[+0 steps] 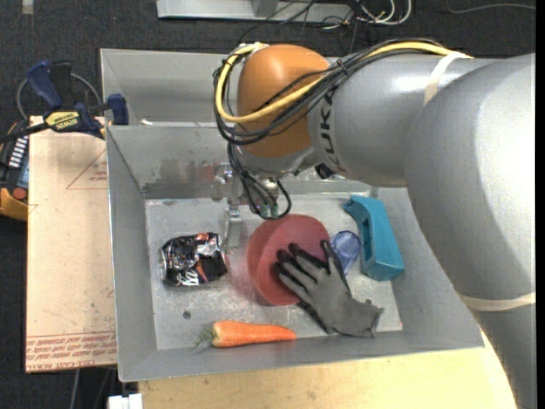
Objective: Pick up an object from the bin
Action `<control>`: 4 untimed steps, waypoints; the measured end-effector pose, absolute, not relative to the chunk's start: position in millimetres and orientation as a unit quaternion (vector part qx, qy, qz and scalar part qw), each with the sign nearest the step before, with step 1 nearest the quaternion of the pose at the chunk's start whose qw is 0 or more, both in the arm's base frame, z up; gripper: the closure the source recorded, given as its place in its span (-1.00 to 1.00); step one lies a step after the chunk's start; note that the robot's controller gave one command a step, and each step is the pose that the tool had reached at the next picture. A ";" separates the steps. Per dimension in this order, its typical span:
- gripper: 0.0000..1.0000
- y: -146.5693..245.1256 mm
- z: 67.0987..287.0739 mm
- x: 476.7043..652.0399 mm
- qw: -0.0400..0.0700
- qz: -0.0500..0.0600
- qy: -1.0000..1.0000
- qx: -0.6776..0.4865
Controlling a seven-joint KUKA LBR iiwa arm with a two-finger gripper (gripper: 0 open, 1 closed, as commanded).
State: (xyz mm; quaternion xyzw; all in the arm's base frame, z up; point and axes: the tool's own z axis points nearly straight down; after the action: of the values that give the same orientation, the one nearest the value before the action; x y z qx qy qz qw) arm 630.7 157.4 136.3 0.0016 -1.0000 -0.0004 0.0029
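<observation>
1. Camera view, left: crumpled black wrapper (194, 260), carrot (253, 334) in front.
2. My gripper (232, 224) sits between wrapper and red bowl (281, 250), likely lining up one; open or closed, can't tell.
3. Black glove (328, 292) drapes over the bowl; teal tool (375, 237) rightmost.

Bright, soft light from above in the bin, dark carpet behind it.

You have even light falling from overhead: the grey bin (128, 228) shows pale and evenly lit across its bottom, while the floor (51, 24) behind it drops almost to black. The arm (443, 143) carries a broad white sheen along its silver shell, and its orange cover (281, 92) has a soft highlight on top. Shadows under the things are faint. The crumpled foil packet (193, 259) throws small glints; the dark glove (328, 288) gives you little surface detail.
</observation>
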 end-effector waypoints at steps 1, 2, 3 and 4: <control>-1.00 156.5 141.7 632.5 -0.001 -0.001 -1.000 0.000; -1.00 198.5 76.1 613.1 0.001 -0.004 -0.998 0.063; -1.00 201.2 128.2 609.3 -0.004 -0.002 -1.000 0.027; -1.00 204.1 98.9 598.0 0.001 -0.004 -0.998 0.062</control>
State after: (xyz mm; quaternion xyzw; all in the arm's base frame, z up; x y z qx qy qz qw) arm 598.0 204.1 98.9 0.0623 -0.9980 -0.0043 0.0011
